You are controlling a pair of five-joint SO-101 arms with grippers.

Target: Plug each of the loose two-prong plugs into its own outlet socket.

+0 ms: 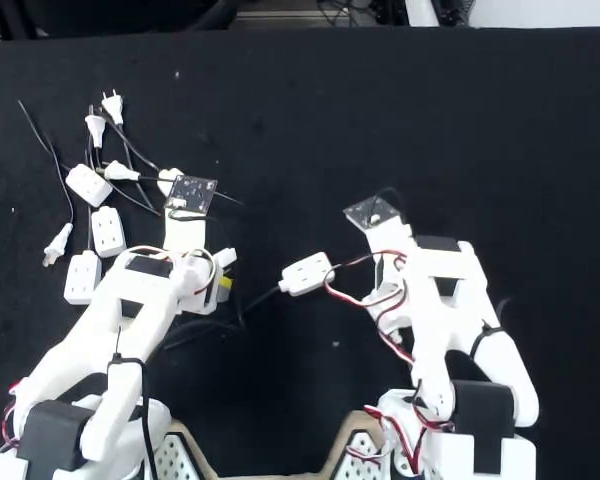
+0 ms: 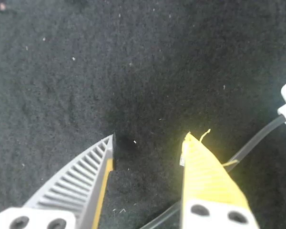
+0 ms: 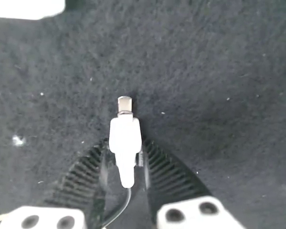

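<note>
While the plug [image 3: 125, 131] is pinched in the closed right gripper [image 3: 125, 143], prongs pointing out past the fingertips, the nearest socket [image 1: 307, 273] lies just left of that arm, lengthwise left-right. The left gripper [image 2: 149, 138] hangs open beside its cable [image 2: 255, 140].

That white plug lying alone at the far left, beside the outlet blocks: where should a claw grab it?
By its white body, from straight above, closing across its width. The plug lies flat, metal prongs at the near end, thin wire trailing off the far end, so the body is probably the firmest part and the prongs stay free.
</note>
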